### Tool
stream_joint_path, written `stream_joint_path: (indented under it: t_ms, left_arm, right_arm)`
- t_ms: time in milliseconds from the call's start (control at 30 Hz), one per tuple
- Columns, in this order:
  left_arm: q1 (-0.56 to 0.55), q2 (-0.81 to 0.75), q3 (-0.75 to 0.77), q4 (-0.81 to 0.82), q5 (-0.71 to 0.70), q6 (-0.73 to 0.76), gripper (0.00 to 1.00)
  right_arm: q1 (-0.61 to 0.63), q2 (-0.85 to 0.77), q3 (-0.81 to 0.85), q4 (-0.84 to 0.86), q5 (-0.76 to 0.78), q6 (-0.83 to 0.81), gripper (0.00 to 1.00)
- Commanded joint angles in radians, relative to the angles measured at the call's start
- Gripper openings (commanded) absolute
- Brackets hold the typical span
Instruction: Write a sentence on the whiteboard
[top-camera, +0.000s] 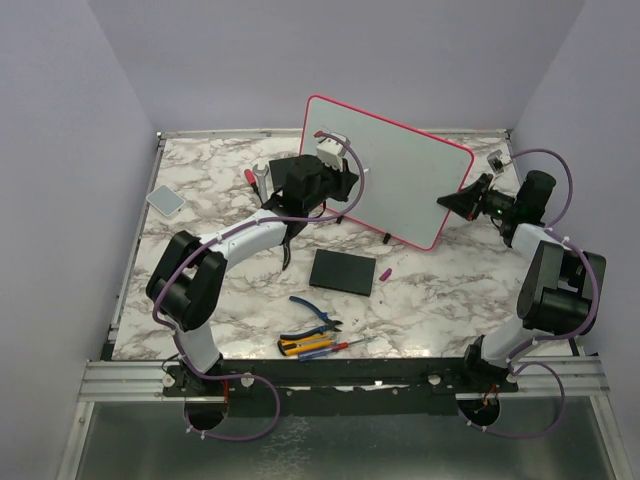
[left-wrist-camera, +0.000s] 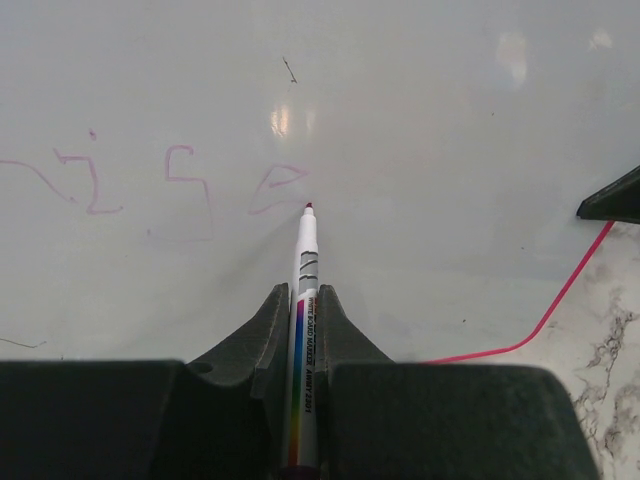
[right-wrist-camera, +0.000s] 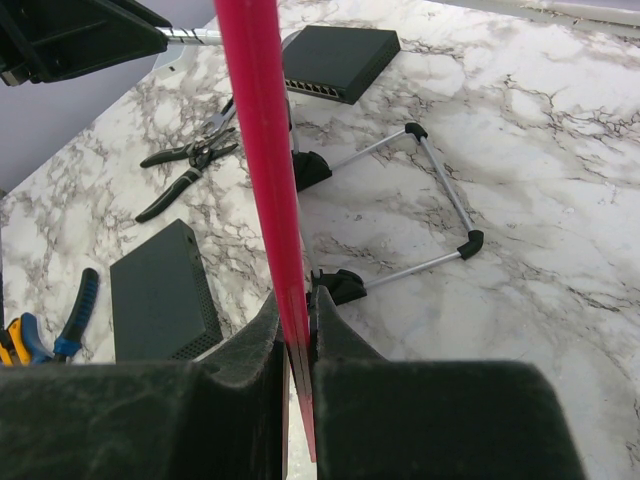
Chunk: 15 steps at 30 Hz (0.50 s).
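Tabletop (top-camera: 440, 300) of veined marble bears whiteboard (top-camera: 400, 170); walls (top-camera: 60, 150) lilac.

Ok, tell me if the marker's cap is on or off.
Off: the marker shows a bare red tip at the whiteboard, beside pink lettering.

The large rectangular whiteboard (left-wrist-camera: 430, 110) is seen with a smooth, glossy white face — bright glare is mirrored in it — and a smooth pink-red plastic frame (right-wrist-camera: 258, 150). The white plastic marker pen (left-wrist-camera: 305, 270) is shiny. The left gripper (left-wrist-camera: 302, 292) and right gripper (right-wrist-camera: 296, 300) are finished in matt, faintly grainy black plastic. The marble-patterned tabletop (top-camera: 440, 290) is smooth; the flat black square slab (top-camera: 342, 271) is matt.
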Motion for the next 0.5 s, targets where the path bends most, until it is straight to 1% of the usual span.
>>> stream_joint_path:
  t_ms: [0,367,467]
  left_arm:
    - [-0.001,-0.011,0.024,-0.018,0.005,0.026,0.0]
    - [0.0,-0.102,0.002,-0.097,-0.034,0.07,0.0]
    - [-0.002,-0.13,-0.013,-0.101,-0.01,0.072,0.0]
  right_arm:
    - [0.005,0.028,-0.018,-0.053,0.092,-0.031,0.01]
    - [0.005,0.026,-0.018,-0.054,0.092,-0.031,0.01]
    - [0.005,0.026,-0.017,-0.053,0.092,-0.029,0.01]
